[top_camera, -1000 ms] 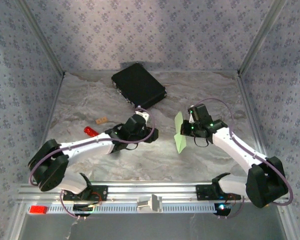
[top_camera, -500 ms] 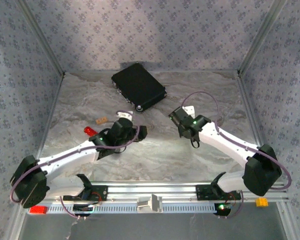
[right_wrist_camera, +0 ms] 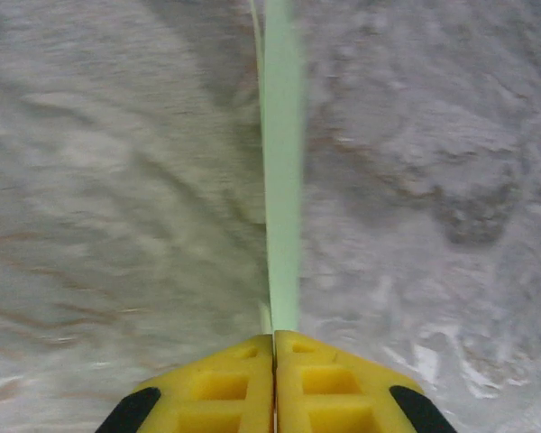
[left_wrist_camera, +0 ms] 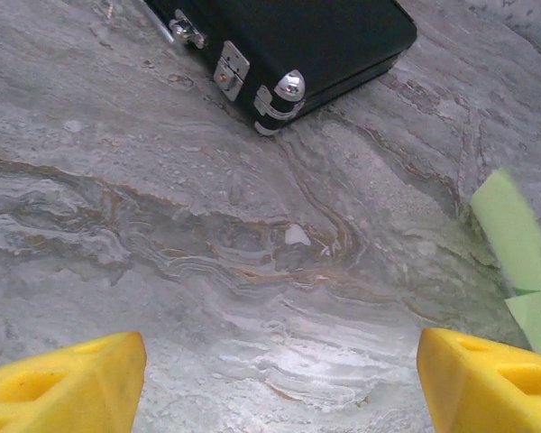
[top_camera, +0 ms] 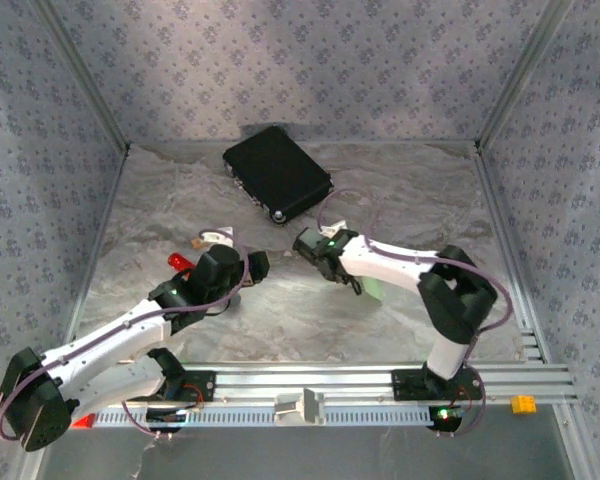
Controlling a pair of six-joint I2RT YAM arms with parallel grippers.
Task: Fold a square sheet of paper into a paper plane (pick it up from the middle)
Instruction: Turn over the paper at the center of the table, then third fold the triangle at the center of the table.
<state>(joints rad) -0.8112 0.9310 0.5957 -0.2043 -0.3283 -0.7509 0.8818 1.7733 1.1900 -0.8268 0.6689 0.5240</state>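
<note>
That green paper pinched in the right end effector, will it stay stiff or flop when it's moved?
Probably floppy: the green paper shows edge-on as a very thin strip sticking out of the shut right end effector. Two layers seem visible, so folding may stiffen it a little. It looks very light, so quick moves could make it flutter.

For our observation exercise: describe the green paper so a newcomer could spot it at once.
Start at the marbled grey table and look nearer the arms than the black case. There the right gripper is shut on the light-green paper, holding it edge-on. Unlike the bulky black case, it is thin and pale green.
</note>
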